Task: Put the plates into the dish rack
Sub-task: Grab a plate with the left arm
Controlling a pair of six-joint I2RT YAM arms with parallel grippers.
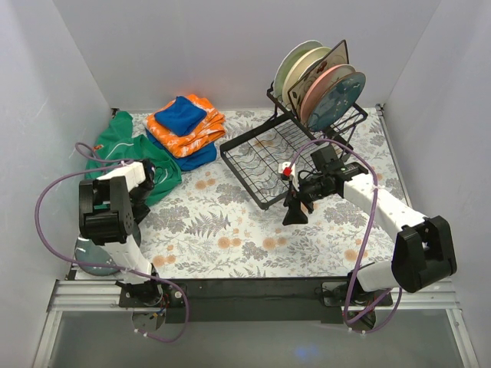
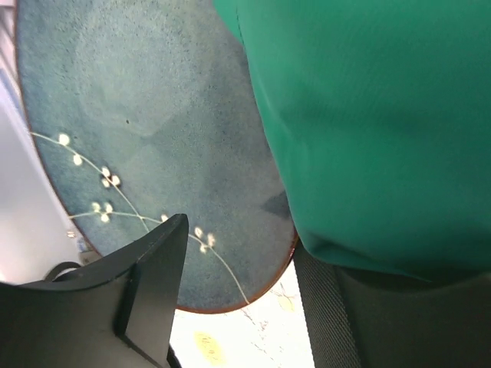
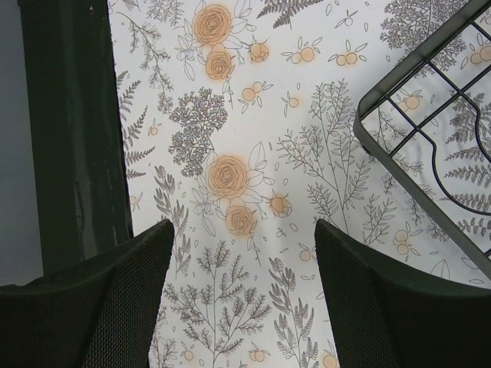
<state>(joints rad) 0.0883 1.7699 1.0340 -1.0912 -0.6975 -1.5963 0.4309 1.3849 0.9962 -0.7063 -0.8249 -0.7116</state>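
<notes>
Plates: six are visible. One dark teal round plate (image 1: 90,257) (image 2: 138,115) lies flat on the floral table cover (image 1: 230,245) at the near left, partly under the left arm. In the left wrist view the left gripper (image 2: 242,257) sits at this plate's rim, with one green cloth (image 1: 126,146) (image 2: 368,115) filling the right of that view. Its jaws stand partly apart, the rim showing in the gap; it cannot be told whether the pads grip the plate.

One stack of folded orange and blue cloths (image 1: 184,126) lies at the far centre-left.

One black wire dish rack (image 1: 242,178) (image 3: 418,61) stands right of centre. Its raised upper section holds five plates on edge: one pale green-white (image 1: 294,60), one cream floral (image 1: 311,67), one square flowered (image 1: 339,50), one pink-and-cream (image 1: 328,86), one dark teal (image 1: 344,98). No plate shows in the lower tray.

The right gripper (image 1: 295,215) (image 3: 244,226) hangs over the table cover just beside the rack's near corner. Its jaws are wide apart and hold nothing.
</notes>
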